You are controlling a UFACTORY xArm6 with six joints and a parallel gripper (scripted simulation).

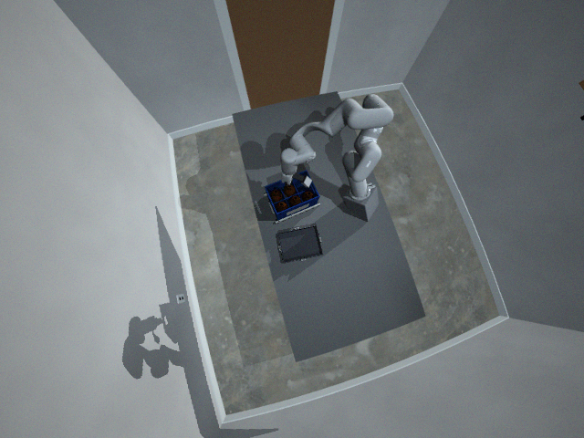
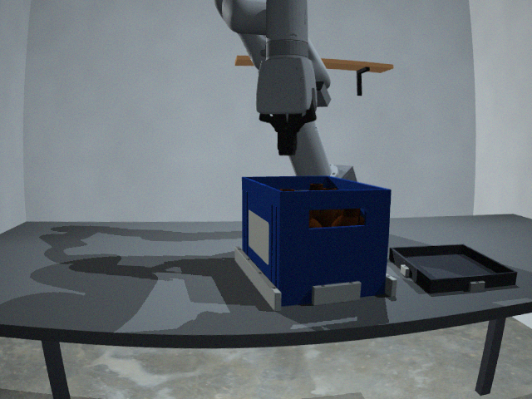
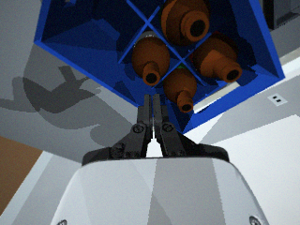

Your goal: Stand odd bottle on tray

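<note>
Nothing is on the tray (image 1: pixel 300 245) (image 2: pixel 457 263) yet; it lies level, at the centre of the top view and the right of the exterior one. All five bottles (image 1: pixel 307 194) (image 2: pixel 347 217) (image 3: pixel 151 56) stand in the crate (image 1: pixel 315 200) (image 2: pixel 335 253) (image 3: pixel 262 70), just above the tray in the top view, with one compartment unfilled at its upper right. The crate also stands level, so those parts of the goal hold as things are. The gripper (image 1: pixel 288 182) (image 2: pixel 287 152) (image 3: pixel 152 103) hangs above the crate with its jaws closed together and nothing between them, touching no bottle. Which neck is the odd one cannot be told from these views: the necks sit at differing distances from the wrist camera. What is left, then, is to settle on that bottle, lift it out, stand it upright on the tray, release it and back the arm off into free air
</note>
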